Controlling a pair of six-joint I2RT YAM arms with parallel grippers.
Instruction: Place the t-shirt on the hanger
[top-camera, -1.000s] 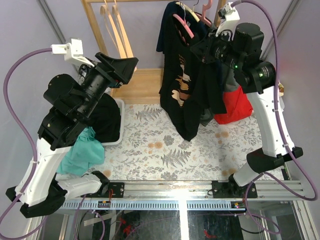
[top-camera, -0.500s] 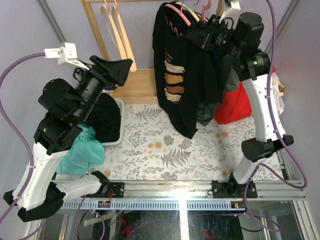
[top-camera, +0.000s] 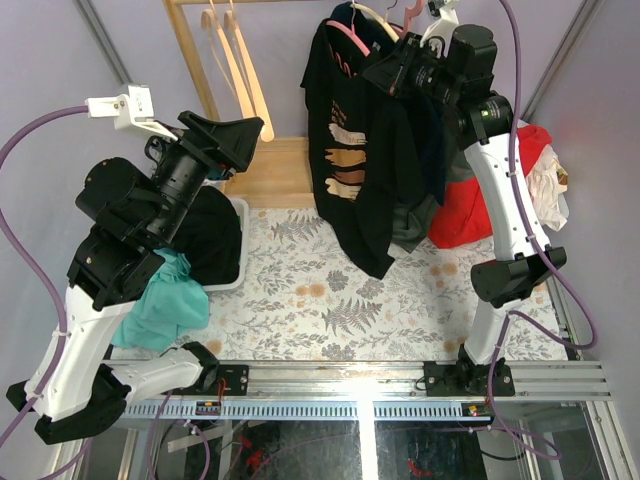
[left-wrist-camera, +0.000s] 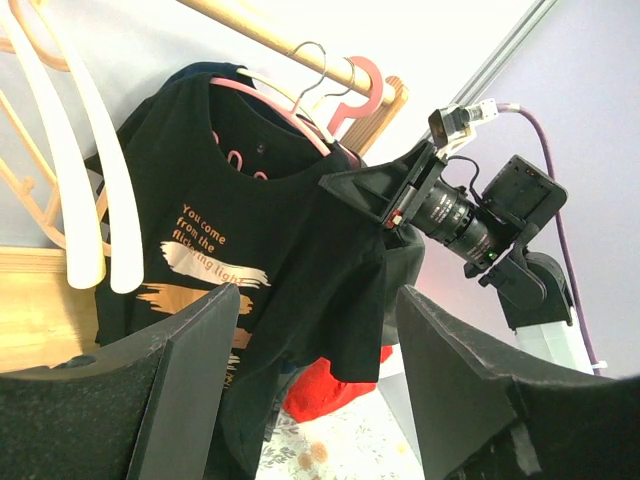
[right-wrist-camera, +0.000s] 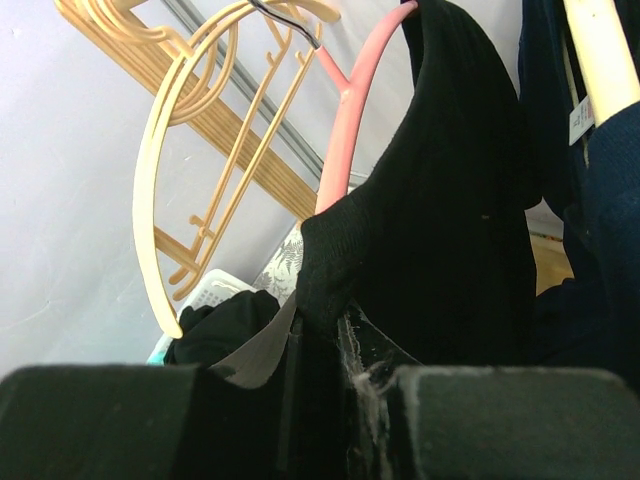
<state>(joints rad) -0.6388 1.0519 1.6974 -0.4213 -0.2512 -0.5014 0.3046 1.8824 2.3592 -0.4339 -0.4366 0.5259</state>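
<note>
- Where the wooden rail (left-wrist-camera: 265, 38) is seen at twelve o'clock above the worktop (top-camera: 320, 295), what is held by the right fingers (right-wrist-camera: 490, 420)?
- A fold of the t-shirt (top-camera: 350, 190) is pinched between them. They are closed down to a narrow slit, and black fabric from the shoulder is clamped in it, as is shown in the right wrist view.
- And where is the t-shirt placed?
- It is hung on the hanger (right-wrist-camera: 343, 120) up at the rail, with the tan print turned toward the left arm. One pink arm of the hanger is seen inside the neck opening. Another is seen rising at twelve o'clock from the pinched shoulder. The hem is seen in front of the worktop's far part, and whether the worktop is touched cannot be told.
- What is found beside it?
- A navy t-shirt (right-wrist-camera: 600, 200) is hung just at three o'clock of it. A red garment (top-camera: 470, 215) is seen at four o'clock, and cream hangers (top-camera: 235, 60) are hung at nine o'clock.
- How are the left fingers (left-wrist-camera: 190, 390) set?
- They are spread wide, and nothing is held or touched by them. They are raised at ten o'clock of the worktop, well apart from the t-shirt and pointed toward it.
</note>
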